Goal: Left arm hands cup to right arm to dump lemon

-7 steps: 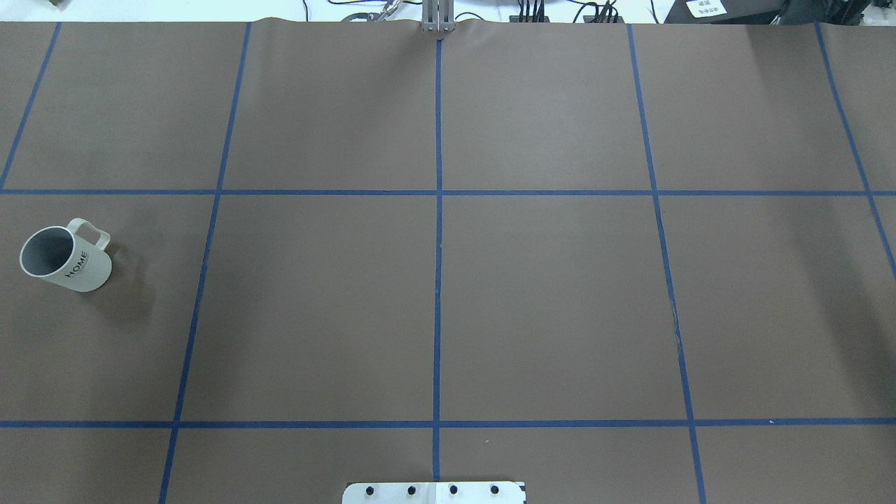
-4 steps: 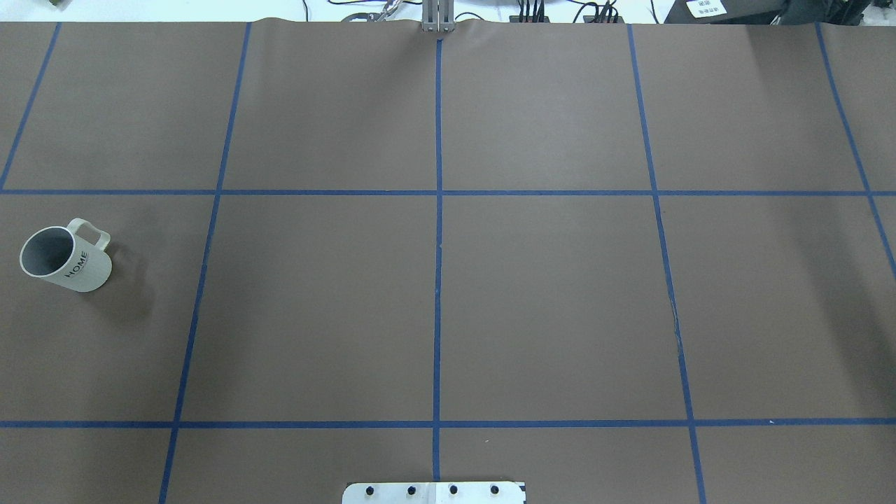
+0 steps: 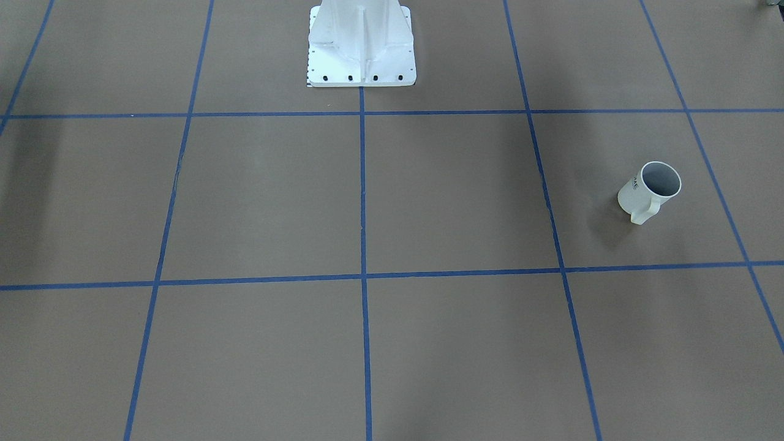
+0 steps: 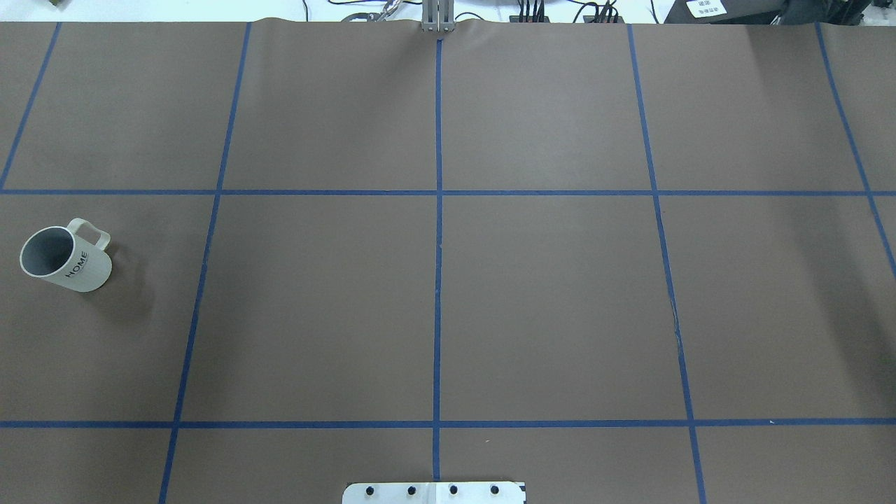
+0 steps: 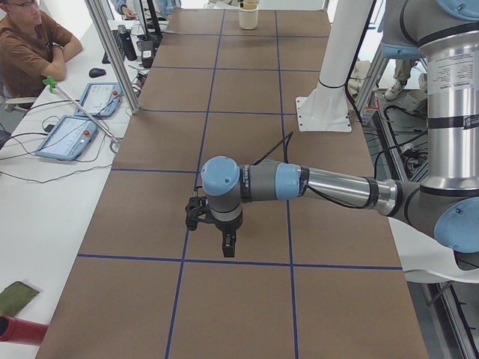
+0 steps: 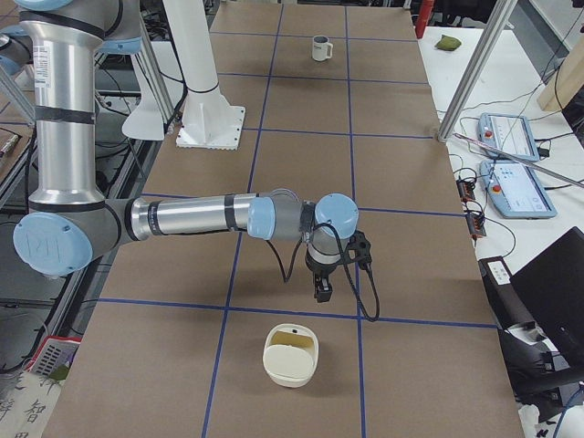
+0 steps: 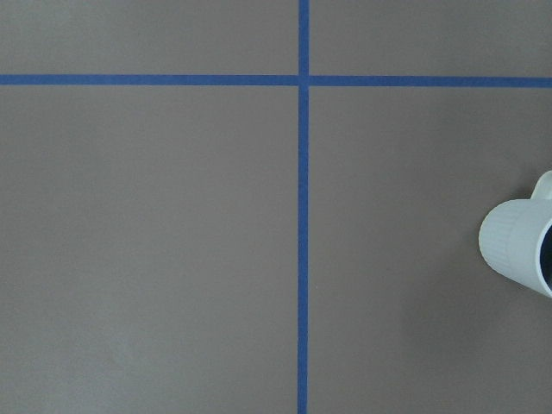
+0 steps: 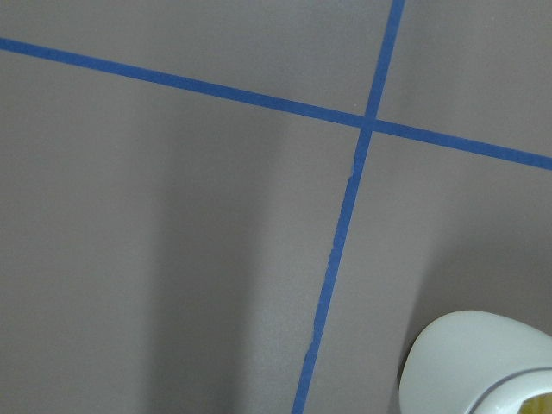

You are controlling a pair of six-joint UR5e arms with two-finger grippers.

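The cup (image 4: 66,260) stands upright near the left edge of the table (image 4: 560,315), about midway between the near and far edges, with its handle turned away from the robot. What shows of its inside is grey, and I cannot make out the lemon in any view. A white container (image 6: 288,370) sits near the right edge with something yellow (image 6: 292,339) in it, and what that is I cannot tell.

The left arm reaches out level over the table, wrist bent down, and the left gripper (image 5: 225,245) hangs above the surface beside the cup. The right gripper (image 6: 321,290) hangs likewise, just short of the white container. Whether either pair of jaws is apart or together I cannot tell, since only the side views show them.

The robot's base (image 3: 361,55) stands at the near edge, and an operator (image 5: 26,45) sits beyond the far edge.
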